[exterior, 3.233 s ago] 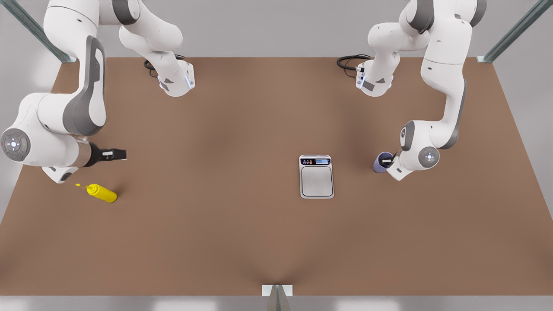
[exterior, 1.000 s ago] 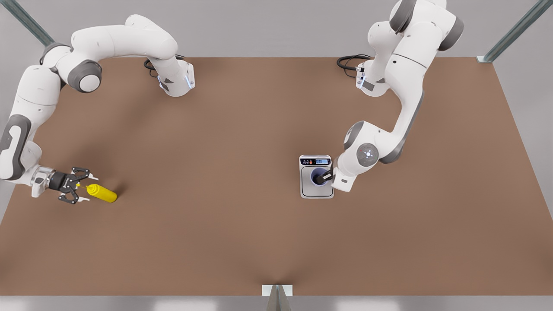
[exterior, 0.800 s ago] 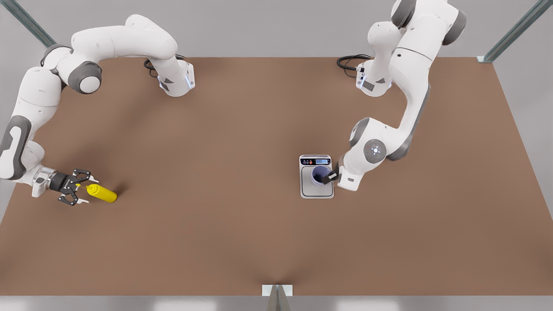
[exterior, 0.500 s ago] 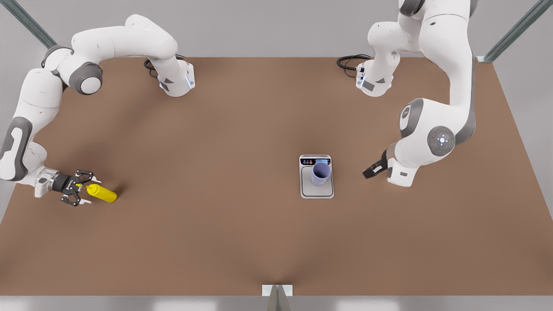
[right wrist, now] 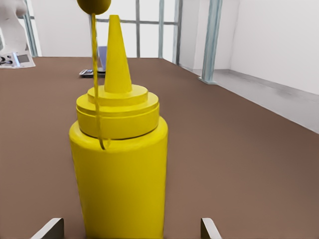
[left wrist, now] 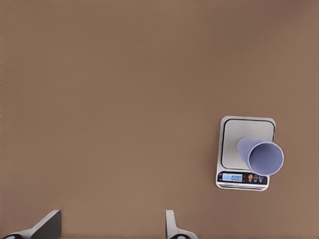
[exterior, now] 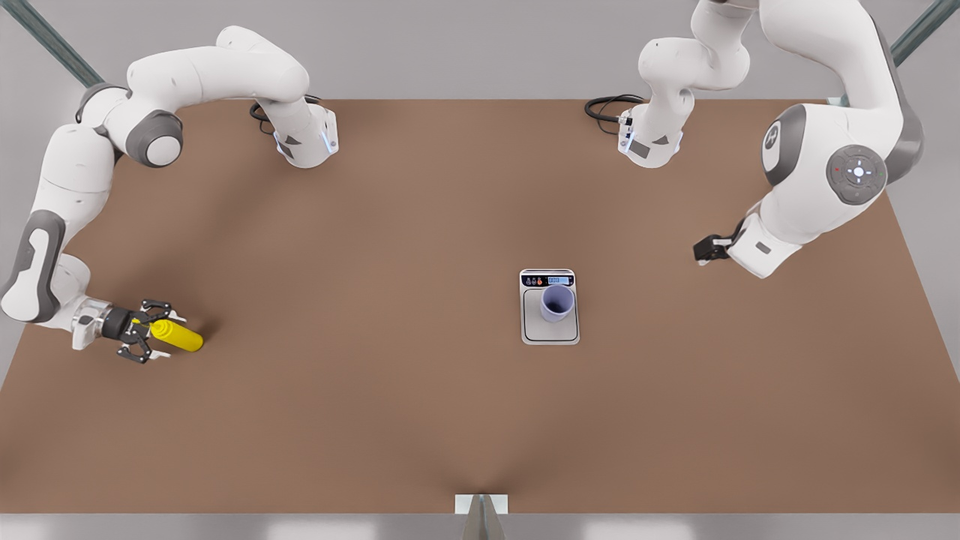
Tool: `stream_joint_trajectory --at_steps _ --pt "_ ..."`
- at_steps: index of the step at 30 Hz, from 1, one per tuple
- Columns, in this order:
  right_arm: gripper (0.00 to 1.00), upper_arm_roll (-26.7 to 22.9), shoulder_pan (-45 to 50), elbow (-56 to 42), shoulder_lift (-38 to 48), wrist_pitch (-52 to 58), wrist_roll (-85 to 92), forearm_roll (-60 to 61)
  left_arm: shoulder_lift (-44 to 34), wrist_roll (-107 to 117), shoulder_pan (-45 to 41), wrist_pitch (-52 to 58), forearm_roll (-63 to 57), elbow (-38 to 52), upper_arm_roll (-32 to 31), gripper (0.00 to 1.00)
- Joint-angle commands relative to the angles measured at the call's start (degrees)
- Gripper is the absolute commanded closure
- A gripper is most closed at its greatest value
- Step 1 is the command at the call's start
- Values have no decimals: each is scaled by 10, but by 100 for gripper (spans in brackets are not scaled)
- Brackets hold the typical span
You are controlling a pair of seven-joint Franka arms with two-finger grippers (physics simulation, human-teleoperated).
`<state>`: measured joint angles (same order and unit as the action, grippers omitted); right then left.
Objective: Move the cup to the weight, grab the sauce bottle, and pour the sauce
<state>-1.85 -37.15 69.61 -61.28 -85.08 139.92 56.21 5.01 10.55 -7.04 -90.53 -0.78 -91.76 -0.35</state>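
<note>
Standing upright on the steel plate of the weight (exterior: 550, 307), just right of frame centre, is the lavender cup (exterior: 557, 301); the yellow sauce bottle (exterior: 177, 335) stands upright on the brown table (exterior: 375, 225) at the lower left. The right gripper (exterior: 150, 341) sits at the bottle, jaws spread wide either side of it, not clamped; the left gripper (exterior: 707, 249) hangs at the right, well apart from the cup, fingers parted and holding nothing.

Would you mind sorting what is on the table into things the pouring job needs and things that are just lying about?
Part of the job:
- cup, upright on the weight
- sauce bottle, standing between the open right gripper fingers
- left gripper, open, off beside the weight

Just lying about:
- black cables at the arm bases
</note>
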Motion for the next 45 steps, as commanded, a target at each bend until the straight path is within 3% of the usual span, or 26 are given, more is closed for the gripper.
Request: stream_joint_trajectory --at_steps 1,22,25,40,45 --pt "0 0 1 0 0 0 0 0 0 0 -1 0 -6 0 0 0" --pt "0 -1 20 12 3 -9 -16 -5 10 0 -1 11 -6 0 3 0" --pt "27 -1 21 12 3 -9 -18 -8 10 0 -1 11 -6 0 3 0" --pt "48 -1 30 16 5 -8 -25 -13 10 -1 0 11 -7 0 3 0" --pt "51 -3 44 16 8 -9 -27 -13 13 -1 0 10 -7 -1 4 0"
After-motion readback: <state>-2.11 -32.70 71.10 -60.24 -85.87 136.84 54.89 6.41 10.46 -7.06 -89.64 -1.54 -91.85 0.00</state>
